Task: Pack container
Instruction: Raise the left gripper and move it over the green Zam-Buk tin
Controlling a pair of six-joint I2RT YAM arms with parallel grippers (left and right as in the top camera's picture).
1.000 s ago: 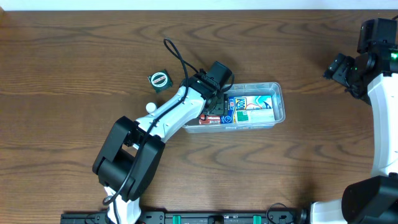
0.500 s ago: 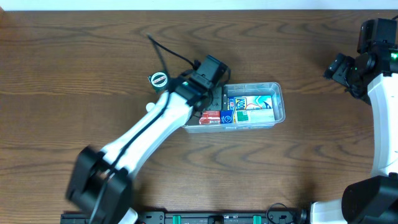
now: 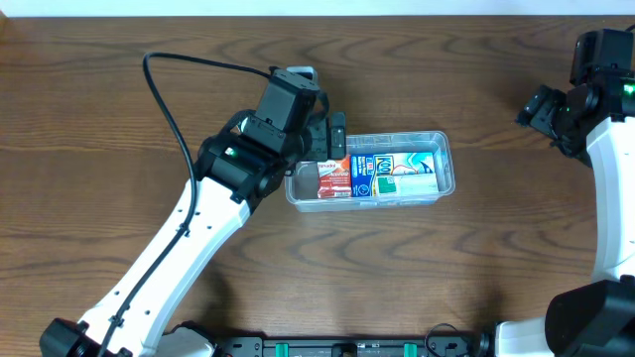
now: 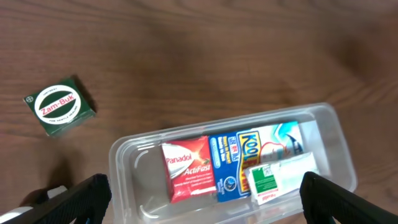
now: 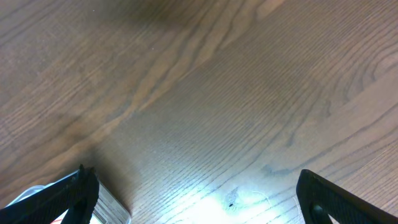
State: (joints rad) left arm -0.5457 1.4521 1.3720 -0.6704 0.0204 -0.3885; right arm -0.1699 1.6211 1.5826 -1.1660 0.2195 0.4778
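The clear plastic container [image 3: 448, 164] lies at the middle of the table. It holds a red Panadol box [image 3: 334, 178], a blue box [image 3: 380, 174] and a white and green packet [image 3: 413, 184]. My left gripper [image 3: 335, 136] hangs open and empty above the container's left end. In the left wrist view the container [image 4: 124, 155] and the red box [image 4: 186, 169] lie between the open fingers [image 4: 205, 205]. My right gripper [image 3: 541, 107] is open and empty at the far right, over bare wood [image 5: 199, 199].
A small green Zam-Buk box [image 4: 60, 106] lies on the table left of the container; in the overhead view my left arm hides it. A black cable [image 3: 164, 94] loops over the table's left side. A clear corner [image 5: 112, 208] shows in the right wrist view.
My left gripper has risen and drawn back to the upper left, out of the container. The red box now lies free in the container's left end. The right arm has not moved.
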